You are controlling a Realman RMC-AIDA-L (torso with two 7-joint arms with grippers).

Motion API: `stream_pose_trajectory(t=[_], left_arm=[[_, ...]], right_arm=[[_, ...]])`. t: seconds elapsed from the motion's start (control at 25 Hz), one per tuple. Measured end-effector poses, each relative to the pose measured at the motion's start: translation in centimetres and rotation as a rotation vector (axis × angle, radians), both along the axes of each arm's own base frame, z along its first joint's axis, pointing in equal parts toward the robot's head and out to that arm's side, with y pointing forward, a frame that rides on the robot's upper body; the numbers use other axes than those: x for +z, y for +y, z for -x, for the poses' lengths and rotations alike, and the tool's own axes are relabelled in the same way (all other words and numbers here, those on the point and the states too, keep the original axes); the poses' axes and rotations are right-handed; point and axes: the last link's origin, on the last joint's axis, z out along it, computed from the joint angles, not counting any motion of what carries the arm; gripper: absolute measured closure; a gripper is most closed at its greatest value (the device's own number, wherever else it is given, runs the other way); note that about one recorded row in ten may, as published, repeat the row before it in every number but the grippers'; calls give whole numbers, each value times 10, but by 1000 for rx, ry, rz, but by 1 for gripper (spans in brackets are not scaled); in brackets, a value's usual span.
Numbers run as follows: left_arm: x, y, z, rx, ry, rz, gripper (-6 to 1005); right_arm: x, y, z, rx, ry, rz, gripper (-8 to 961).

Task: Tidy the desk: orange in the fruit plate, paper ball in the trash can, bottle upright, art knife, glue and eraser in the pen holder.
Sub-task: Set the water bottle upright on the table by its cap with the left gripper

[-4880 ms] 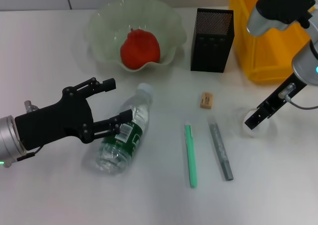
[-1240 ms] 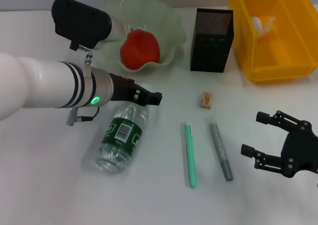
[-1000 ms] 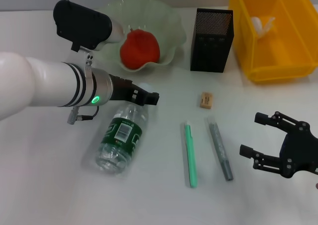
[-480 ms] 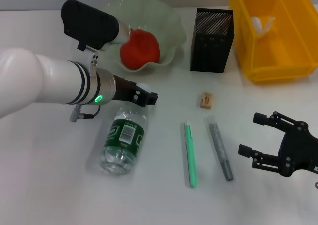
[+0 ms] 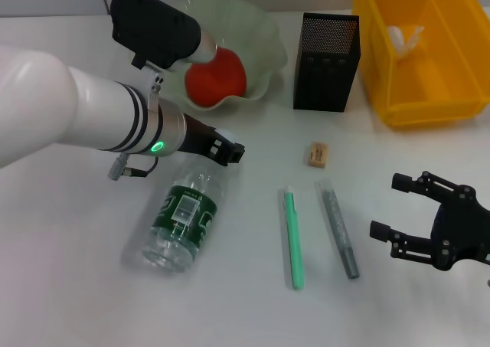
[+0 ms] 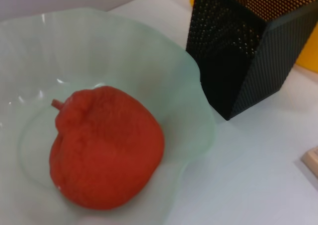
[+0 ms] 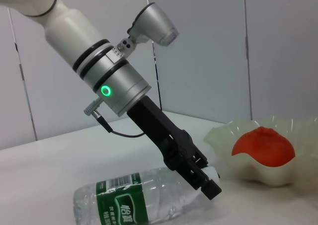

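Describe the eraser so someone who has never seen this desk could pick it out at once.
Start at the black mesh pen holder at the back of the desk, left of the yellow trash can. Just in front of it, on the bare white surface, lies the eraser. It is a small tan block, unlike the long green stick and grey stick lying nearer the robot.

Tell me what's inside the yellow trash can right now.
The paper ball lies inside the trash can, against its left wall. The bin's right end runs past the head view's edge, so that part stays unseen.
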Motion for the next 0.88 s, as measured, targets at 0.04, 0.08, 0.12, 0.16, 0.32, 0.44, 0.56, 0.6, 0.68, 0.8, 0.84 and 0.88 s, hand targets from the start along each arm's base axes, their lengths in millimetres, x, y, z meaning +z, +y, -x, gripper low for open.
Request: stream_pose_trajectory(t=[0.04, 0.08, 0.12, 0.16, 0.32, 0.44, 0.56, 0.6, 0.68, 0.8, 0.84, 0.88], left_arm=[[1, -1, -2, -11, 10, 5, 511], [2, -1, -3, -19, 11, 6, 524], [4, -3, -5, -42, 11, 13, 524], [5, -5, -7, -64, 5, 18, 524], [20, -17, -13, -199, -70, 41, 524], [39, -24, -7, -280, -148, 30, 524], [49, -26, -1, -323, -178, 19, 524], [55, -27, 3, -349, -202, 12, 524], [62, -29, 9, -384, -245, 4, 525], [73, -29, 19, -430, -303, -17, 525], [79, -29, 25, -443, -342, -33, 525], [79, -29, 25, -443, -342, -33, 525]], right_arm=[[0, 0, 0, -1, 0, 0, 101], [0, 0, 0, -1, 0, 0, 101], [0, 0, 0, -1, 1, 0, 101], [0, 0, 0, -1, 1, 0, 101], [0, 0, 0, -3, 4, 1, 100], [1, 0, 0, -5, 4, 1, 101], [1, 0, 0, -5, 5, 1, 101], [1, 0, 0, -7, 7, 3, 101], [1, 1, 0, -10, 10, 5, 101], [1, 2, 1, -10, 13, 7, 101], [0, 2, 2, -11, 15, 10, 101], [0, 2, 2, -11, 15, 10, 101]])
